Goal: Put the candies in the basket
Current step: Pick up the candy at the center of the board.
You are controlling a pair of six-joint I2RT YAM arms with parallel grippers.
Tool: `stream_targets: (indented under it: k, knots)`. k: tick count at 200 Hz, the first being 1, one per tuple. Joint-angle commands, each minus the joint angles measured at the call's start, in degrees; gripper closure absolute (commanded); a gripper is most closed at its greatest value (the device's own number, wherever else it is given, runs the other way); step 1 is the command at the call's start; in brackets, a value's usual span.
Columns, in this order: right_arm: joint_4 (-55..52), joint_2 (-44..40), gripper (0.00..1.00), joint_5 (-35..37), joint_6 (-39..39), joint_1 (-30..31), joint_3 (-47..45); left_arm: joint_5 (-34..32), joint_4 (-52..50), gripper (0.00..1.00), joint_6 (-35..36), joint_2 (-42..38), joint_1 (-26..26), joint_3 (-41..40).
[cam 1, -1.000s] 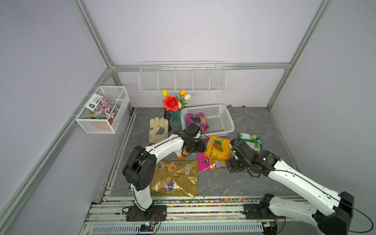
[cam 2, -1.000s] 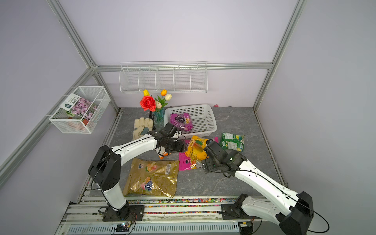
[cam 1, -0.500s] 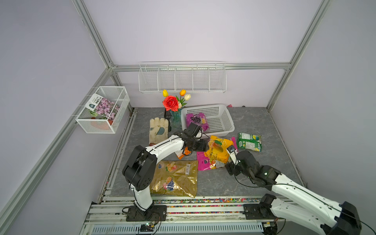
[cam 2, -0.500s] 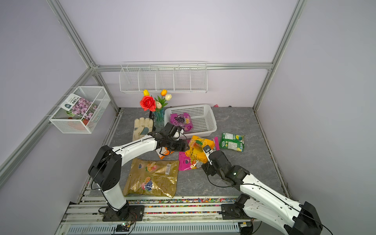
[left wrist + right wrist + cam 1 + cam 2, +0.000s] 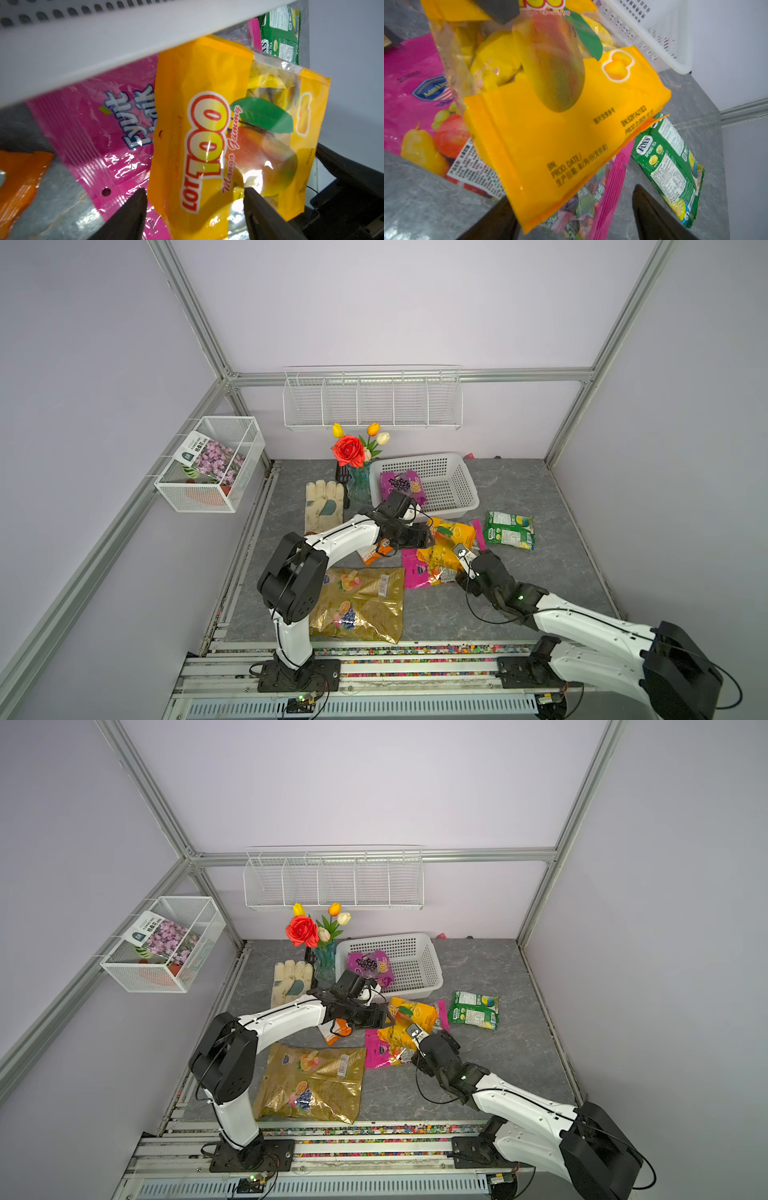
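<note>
Both top views look from high above the 6 o'clock edge of the table [image 5: 519, 489], tilted down toward 12 o'clock from far back, and share nearly the whole scene. The left wrist camera faces 3 o'clock and the right wrist camera 11 o'clock. Both sit very close to the same yellow bag [image 5: 197, 72] [image 5: 550, 135].

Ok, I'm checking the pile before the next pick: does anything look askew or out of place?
Yes: the yellow mango bag lies tilted on the pile, its low corner over the magenta bag, just outside the basket. No bag looks torn or spilled.
</note>
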Motion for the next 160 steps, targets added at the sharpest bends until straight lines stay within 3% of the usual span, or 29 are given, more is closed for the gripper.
stream_targets:
  k: [1, 37, 88, 130, 160]
  knots:
    - [7.7, -2.5, 0.16, 4.0, -1.9, 0.0, -2.2, 4.5, 1.9, 0.24, -1.9, 1.4, -0.1, 2.4]
    - [13.5, -4.6, 0.19, 4.2, -3.4, -0.9, -4.8, 9.1, 5.4, 0.25, -5.1, 1.0, -0.1, -0.5]
    - [17.5, -3.0, 0.38, 2.4, -3.3, -4.4, -6.8, 8.4, 4.3, 0.25, -5.3, 1.3, -0.1, -0.7]
    - [24.3, 3.2, 0.39, 0.7, -3.4, -6.2, -7.6, 7.6, 2.9, 0.25, -4.5, 2.1, -0.1, -0.2]
    - [24.5, 8.0, 0.34, 0.6, -3.2, -7.6, -4.9, 8.0, 2.2, 0.25, -4.0, 2.9, -0.1, 0.2]
